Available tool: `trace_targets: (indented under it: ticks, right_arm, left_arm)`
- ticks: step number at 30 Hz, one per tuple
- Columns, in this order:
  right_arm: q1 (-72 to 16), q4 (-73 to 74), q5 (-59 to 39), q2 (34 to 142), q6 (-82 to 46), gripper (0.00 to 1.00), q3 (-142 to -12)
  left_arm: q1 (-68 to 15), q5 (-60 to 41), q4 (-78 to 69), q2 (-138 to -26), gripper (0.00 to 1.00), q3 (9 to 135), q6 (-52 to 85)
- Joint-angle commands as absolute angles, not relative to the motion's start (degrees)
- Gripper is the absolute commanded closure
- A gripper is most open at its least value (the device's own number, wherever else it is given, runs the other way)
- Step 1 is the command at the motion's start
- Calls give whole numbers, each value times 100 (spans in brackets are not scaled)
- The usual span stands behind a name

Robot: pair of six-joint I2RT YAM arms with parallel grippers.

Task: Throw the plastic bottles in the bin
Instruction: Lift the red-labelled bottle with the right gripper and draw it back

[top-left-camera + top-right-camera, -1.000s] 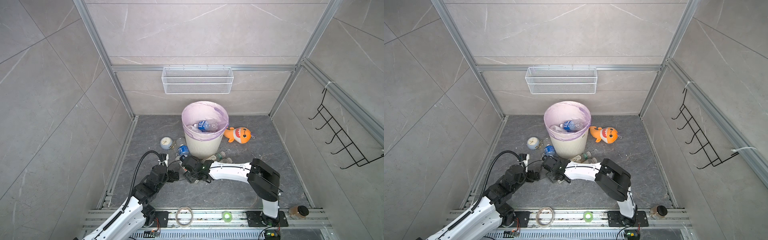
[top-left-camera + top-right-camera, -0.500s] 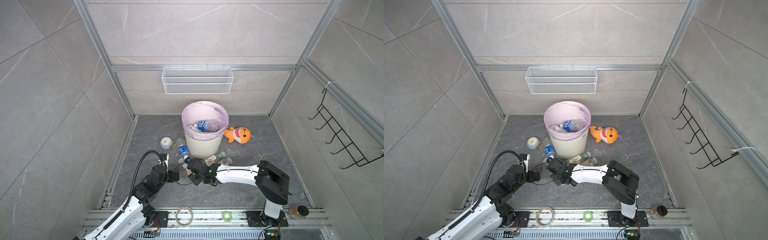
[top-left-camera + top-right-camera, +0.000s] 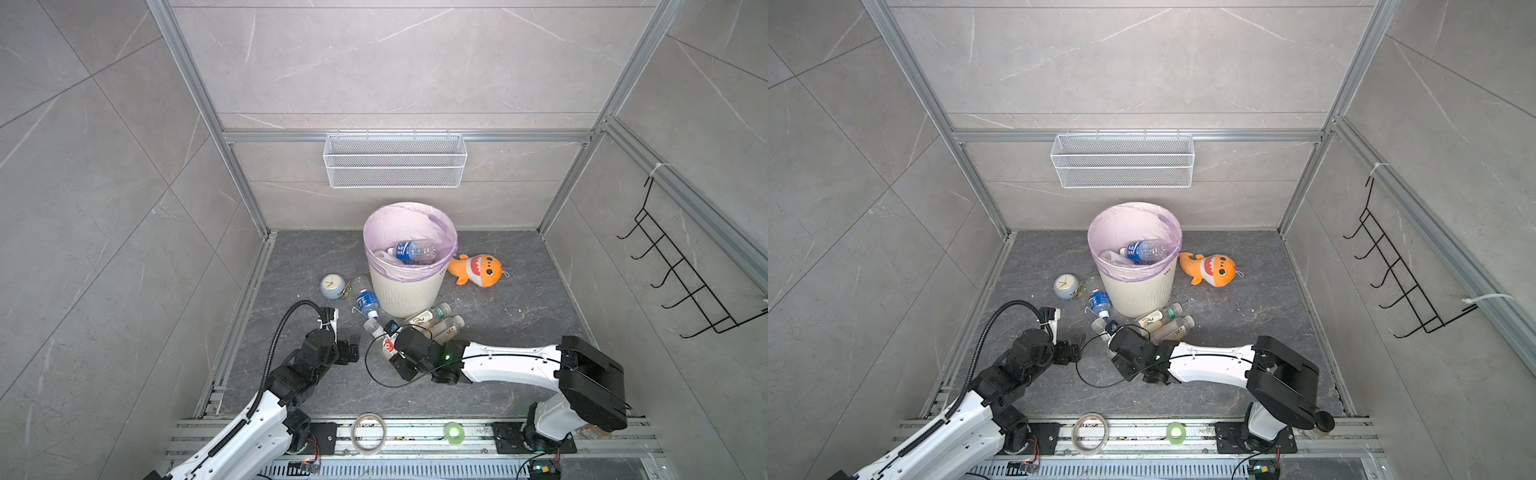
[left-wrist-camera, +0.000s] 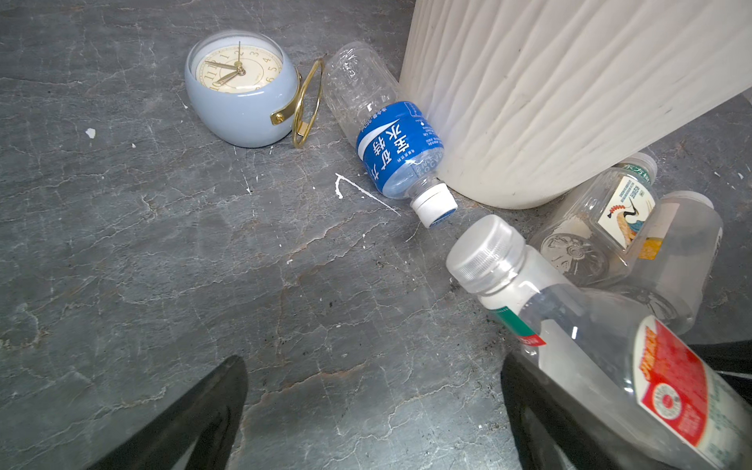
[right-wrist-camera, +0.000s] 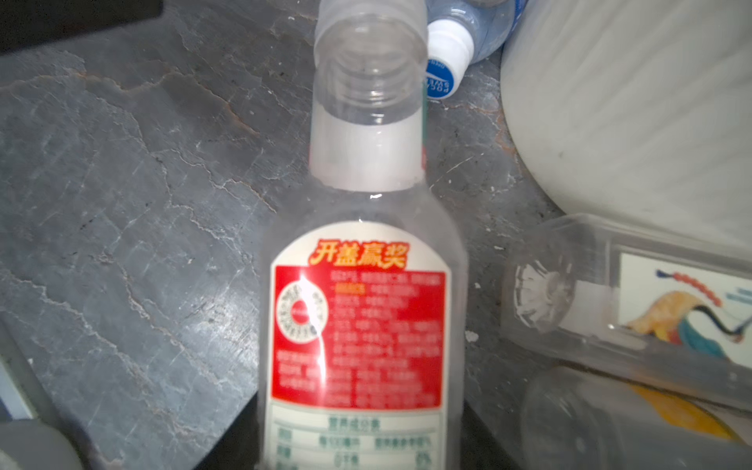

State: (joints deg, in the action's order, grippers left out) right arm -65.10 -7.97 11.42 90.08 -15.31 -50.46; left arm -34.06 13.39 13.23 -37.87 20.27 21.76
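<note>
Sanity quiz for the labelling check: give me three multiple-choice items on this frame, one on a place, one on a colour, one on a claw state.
1. In both top views, where does the orange plush shark lie relative to the bin? A inside it; B to its left; C to its right.
2. What colour is the label on the bottle in the bin? A blue; B red; C green.
3. What state is the left claw in? A shut on a bottle; B open and empty; C shut on nothing.

Key: 1 C, it sits just past the bin's right side. 2 A, a blue band wraps it. 3 B, its fingers stand wide apart over bare floor in the left wrist view.
</note>
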Motion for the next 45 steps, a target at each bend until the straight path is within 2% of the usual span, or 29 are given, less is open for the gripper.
trace_targets:
  ticks: [1, 14, 27, 37, 45]
  right_arm:
    - [-6581, -600, 1342, 8669, -1713, 45, -4812]
    - [-6631, -285, 2016, 7100, -2132, 45, -3624]
    - [-6638, -1468, 2760, 5098, -2486, 46, -3208]
    - [-6638, -2767, 3250, 3844, -2405, 46, -3950]
    - [-6636, -2978, 3851, 4332, -2081, 45, -4988]
  left_arm:
    - [-3375, 1316, 1126, -3788, 1, 2065, 2232]
    - [-3375, 1283, 1123, -3875, 1, 2090, 2213]
    - [-3375, 1264, 1103, -3902, 1, 2090, 2210]
    - [-3375, 1265, 1100, -3860, 1, 2075, 2210]
    - [-3373, 1257, 1099, -3836, 1, 2063, 2201]
